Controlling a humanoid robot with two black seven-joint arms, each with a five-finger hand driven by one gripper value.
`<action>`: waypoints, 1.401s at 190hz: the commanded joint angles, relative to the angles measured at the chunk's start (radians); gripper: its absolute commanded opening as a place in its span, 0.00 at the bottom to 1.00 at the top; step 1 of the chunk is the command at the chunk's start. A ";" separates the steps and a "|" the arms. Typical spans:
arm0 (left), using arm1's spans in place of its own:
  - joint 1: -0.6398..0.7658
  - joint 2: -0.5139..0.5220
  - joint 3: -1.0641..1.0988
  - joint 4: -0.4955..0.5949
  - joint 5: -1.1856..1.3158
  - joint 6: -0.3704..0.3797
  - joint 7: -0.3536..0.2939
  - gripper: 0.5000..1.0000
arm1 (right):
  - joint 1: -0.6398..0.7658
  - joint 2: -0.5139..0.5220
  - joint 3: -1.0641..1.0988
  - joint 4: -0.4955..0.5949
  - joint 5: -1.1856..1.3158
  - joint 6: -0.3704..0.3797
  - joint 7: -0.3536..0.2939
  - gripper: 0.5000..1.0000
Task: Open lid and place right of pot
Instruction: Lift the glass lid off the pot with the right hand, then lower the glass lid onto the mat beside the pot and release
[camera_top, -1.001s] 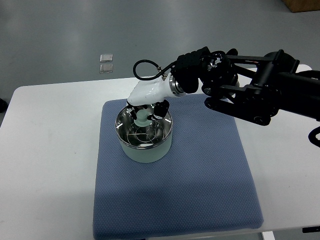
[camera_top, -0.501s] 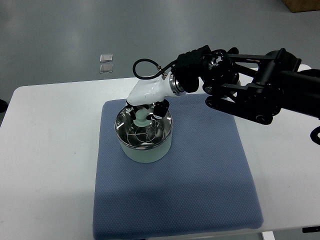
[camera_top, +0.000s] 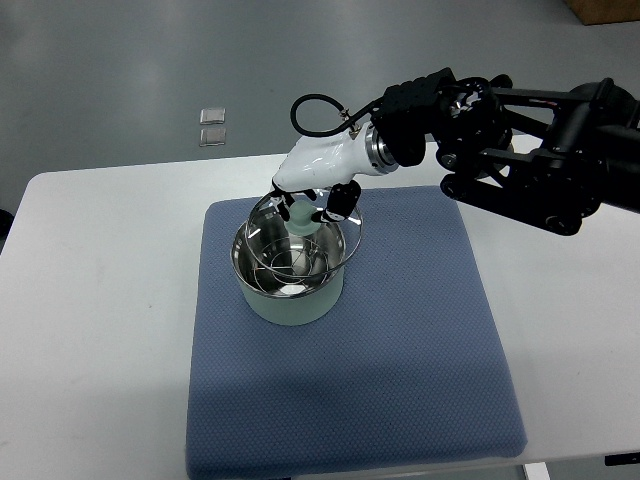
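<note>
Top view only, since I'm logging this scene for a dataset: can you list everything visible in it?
pot: one, pale green with steel inside, on the mat's left half
lid: one, clear glass with pale green knob, tilted above the pot
mat: one, blue, on the table
table: one, white
floor markers: two, pale squares beyond the table
box: one, brown, top right corner
right hand: white and black, gripping the lid's knob

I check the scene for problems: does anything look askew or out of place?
Only the lid looks askew: the right hand holds its knob and it hangs tilted over the pot, partly off the rim. That fits lifting it. The mat lies flat; nothing is spilled.
</note>
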 joint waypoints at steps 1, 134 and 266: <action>0.000 0.000 0.000 0.000 0.000 0.000 0.000 1.00 | -0.001 -0.047 0.014 0.003 0.015 -0.001 0.000 0.00; 0.000 0.000 -0.001 0.000 0.000 0.000 0.000 1.00 | -0.146 -0.264 0.022 0.003 0.050 -0.010 0.007 0.00; 0.000 0.000 0.000 0.000 0.000 0.000 0.000 1.00 | -0.300 -0.192 -0.015 -0.039 0.030 -0.085 0.000 0.00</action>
